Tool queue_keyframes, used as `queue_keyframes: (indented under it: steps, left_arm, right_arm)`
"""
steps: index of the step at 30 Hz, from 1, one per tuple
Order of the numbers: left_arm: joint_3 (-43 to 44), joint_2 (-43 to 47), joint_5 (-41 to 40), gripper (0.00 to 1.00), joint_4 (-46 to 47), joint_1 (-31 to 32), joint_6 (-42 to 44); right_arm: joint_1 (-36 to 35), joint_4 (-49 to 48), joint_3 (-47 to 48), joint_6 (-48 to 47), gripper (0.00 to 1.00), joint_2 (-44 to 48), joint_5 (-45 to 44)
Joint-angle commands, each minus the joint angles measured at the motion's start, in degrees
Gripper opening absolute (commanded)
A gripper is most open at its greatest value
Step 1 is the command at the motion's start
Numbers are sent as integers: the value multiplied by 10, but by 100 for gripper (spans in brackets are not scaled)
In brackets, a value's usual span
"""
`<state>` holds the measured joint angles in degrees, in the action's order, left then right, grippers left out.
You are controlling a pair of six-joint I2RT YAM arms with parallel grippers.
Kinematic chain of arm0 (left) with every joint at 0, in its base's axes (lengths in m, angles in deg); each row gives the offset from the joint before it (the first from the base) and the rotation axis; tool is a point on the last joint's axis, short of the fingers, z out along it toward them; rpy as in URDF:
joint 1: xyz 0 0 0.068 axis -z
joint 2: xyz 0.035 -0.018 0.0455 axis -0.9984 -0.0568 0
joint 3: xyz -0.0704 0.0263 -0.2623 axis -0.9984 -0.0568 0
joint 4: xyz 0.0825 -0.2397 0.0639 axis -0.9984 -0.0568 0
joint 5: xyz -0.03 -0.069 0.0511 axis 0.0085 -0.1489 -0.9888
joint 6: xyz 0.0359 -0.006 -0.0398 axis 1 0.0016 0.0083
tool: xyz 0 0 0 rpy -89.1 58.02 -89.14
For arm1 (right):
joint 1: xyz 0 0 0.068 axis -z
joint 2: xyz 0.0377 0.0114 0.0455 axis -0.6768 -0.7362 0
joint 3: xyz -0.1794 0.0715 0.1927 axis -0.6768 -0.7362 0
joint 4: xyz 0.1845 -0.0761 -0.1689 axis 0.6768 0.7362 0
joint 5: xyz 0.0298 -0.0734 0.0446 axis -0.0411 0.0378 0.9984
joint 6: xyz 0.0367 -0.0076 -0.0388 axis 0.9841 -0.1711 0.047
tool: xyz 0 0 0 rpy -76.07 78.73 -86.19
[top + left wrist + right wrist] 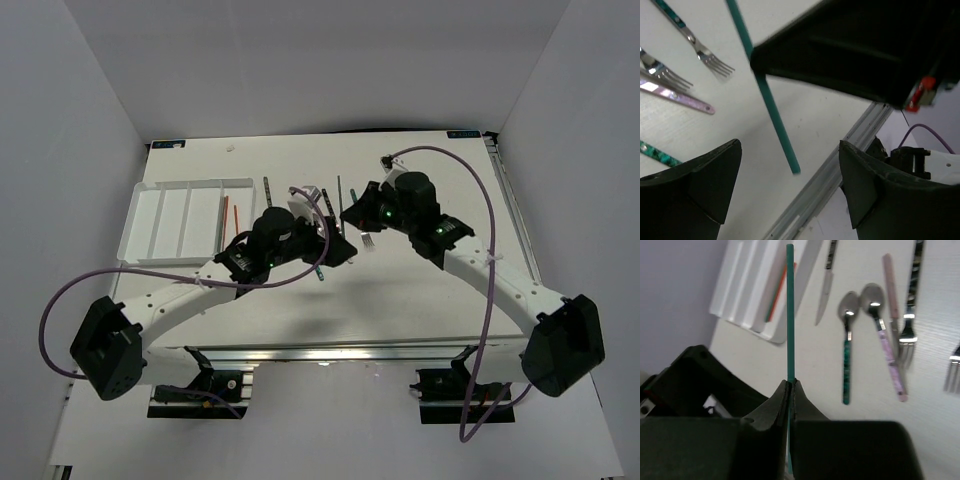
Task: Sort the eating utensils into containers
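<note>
My right gripper (791,382) is shut on a green chopstick (790,310) and holds it above the table, its long end pointing toward the table's back edge. A red chopstick (777,295) lies in one tray compartment. In the left wrist view the green chopstick (771,107) runs down past the right gripper's dark body (855,55), its free tip just ahead of my open, empty left gripper (790,147). In the top view both grippers, left (335,250) and right (352,213), meet at mid-table, right of the tray (170,215).
Loose cutlery lies on the table: a teal-handled spoon (846,355), a pink-handled spoon (885,340), a knife (825,287) and forks (907,335). The left wrist view shows forks (715,62) and a pink handle (687,101). The table's metal edge rail (840,170) is close by.
</note>
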<state>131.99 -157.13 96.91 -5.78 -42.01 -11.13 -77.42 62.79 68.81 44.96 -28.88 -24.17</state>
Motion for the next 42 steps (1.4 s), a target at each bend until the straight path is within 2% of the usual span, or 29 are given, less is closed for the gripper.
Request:
queue_keyframes:
  steps: [1, 6, 7, 10, 11, 12, 13, 14, 15, 17, 18, 19, 21, 22, 25, 30, 33, 37, 39, 40, 42]
  left_arm:
    - [45, -7, -27, 86, 32, 5, 1]
    - [75, -32, -52, 63, 2, 6, 10]
    - [80, -35, -53, 50, 1, 6, 11]
    - [97, -43, -74, 24, -16, 5, 16]
    - [100, -48, -82, 9, -47, 6, 18]
    - [104, -49, -111, 4, -58, 5, 18]
    - [113, -50, -129, 0, -73, 5, 26]
    - [117, -52, -141, 0, -101, 4, 31]
    - [121, -53, -164, 0, -115, 1, 39]
    - [144, -54, -197, 0, -187, -20, 68]
    - [153, -56, -197, 0, -215, -20, 77]
    - [158, -57, -224, 0, -258, -84, 98]
    - [180, -85, -233, 0, -313, -167, 119]
    - [192, -103, -265, 0, -368, -186, 146]
    - [244, -182, -359, 0, -444, -223, 186]
    - [293, -274, -363, 0, -460, -286, 203]
    - [325, -327, -339, 2, -462, -292, 200]
    - [344, -367, -360, 8, -467, -297, 196]
    - [345, -378, -368, 18, -465, -301, 193]
    - [343, -382, -368, 29, -463, -302, 192]
    - [344, -382, -366, 44, -461, -302, 188]
  right_arm:
    - [2, -78, -29, 61, 0, 22, 88]
    - [0, -85, -37, 70, 0, 47, 113]
    - [0, -85, -38, 71, 0, 48, 116]
    - [0, -92, -47, 76, 0, 57, 117]
    - [1, -94, -49, 76, 0, 59, 114]
    - [2, -92, -49, 76, 0, 61, 109]
    - [5, -88, -46, 75, 10, 63, 102]
    - [10, -83, -44, 72, 24, 64, 100]
    - [22, -71, -42, 70, 55, 63, 100]
    - [42, -41, -26, 49, 87, 64, 85]
    - [67, 13, -18, 36, 89, 63, 73]
    - [79, 37, -2, 22, 89, 62, 50]
    - [105, 81, 12, -22, 89, 60, 18]
    - [109, 104, 21, -38, 89, 60, -3]
    - [117, 139, 32, -81, 89, 56, -32]
    - [118, 151, 31, -110, 89, 51, -33]
    - [118, 146, 24, -118, 89, 48, -25]
    - [118, 153, 27, -141, 89, 31, -22]
    - [118, 153, 28, -147, 89, 21, -21]
    - [119, 152, 28, -147, 89, 18, -21]
    - [118, 144, 28, -147, 89, 5, -17]
